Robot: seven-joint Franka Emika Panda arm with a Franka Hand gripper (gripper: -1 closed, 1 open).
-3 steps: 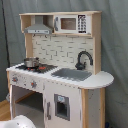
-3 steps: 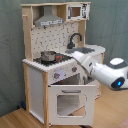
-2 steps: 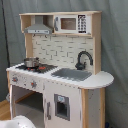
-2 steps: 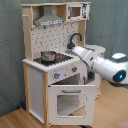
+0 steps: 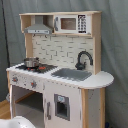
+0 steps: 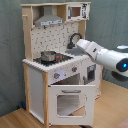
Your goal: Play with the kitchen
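One toy kitchen [image 5: 60, 75] stands on wood floor [image 6: 15, 119] before grey curtain [image 5: 114, 45], oven door [image 6: 70, 100] hanging open in second exterior view. Judged heavy, rigid wood; body won't shift, so work small movable parts: knobs [image 6: 56, 75], door edge, faucet [image 5: 83, 59], small pot [image 6: 48, 56] on stovetop. Arm [image 6: 100, 52] reaches over counter [image 5: 102, 79] toward sink [image 5: 71, 74]; end effector hidden behind arm, grip state cannot tell.
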